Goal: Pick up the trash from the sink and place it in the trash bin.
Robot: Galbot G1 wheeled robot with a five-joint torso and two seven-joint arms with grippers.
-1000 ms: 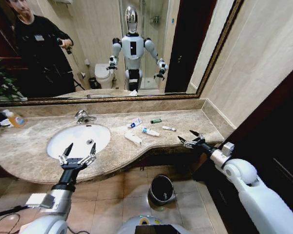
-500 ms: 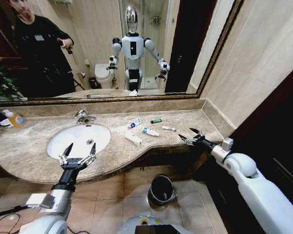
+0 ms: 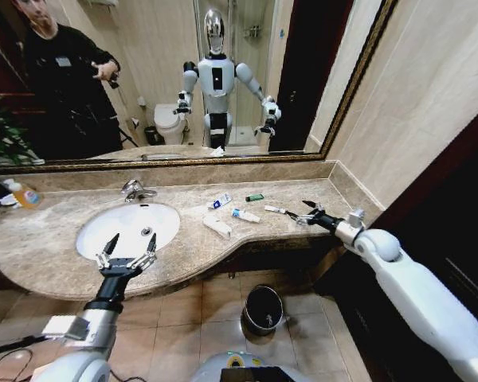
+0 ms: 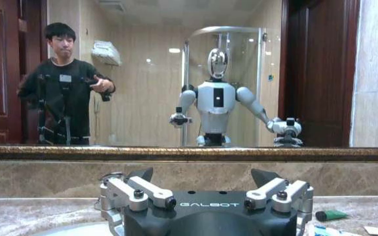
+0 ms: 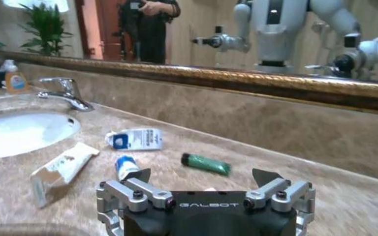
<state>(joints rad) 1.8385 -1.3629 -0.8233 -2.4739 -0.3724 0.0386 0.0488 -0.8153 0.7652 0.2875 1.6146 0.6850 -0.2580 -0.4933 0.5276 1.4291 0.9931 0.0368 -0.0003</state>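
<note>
- On the marble counter (image 3: 56, 239), in the head view, the white sink (image 3: 127, 228) holds nothing but its drain; the trash lies on the counter to its right: a white packet (image 3: 217, 227), a white tube (image 3: 245, 215), a blue-and-white packet (image 3: 219, 201), a small green piece (image 3: 255, 196) and a thin white stick (image 3: 276, 209). The black trash bin (image 3: 264, 309) stands on the tiled floor below the counter edge.
- Same view: the right gripper (image 3: 306, 213) hovers spread open and empty just beside the white stick; the left gripper (image 3: 127, 256) hangs open and empty over the sink's front rim.
- From the left wrist, the left gripper (image 4: 205, 184) is wide open with "GALBOT" on its body; the green piece (image 4: 331, 215) lies beyond it.
- From the right wrist, the right gripper (image 5: 202, 184), also marked "GALBOT", gapes open above the counter, near the tube (image 5: 127, 167) and green piece (image 5: 206, 163); print on the packets is unreadable.
</note>
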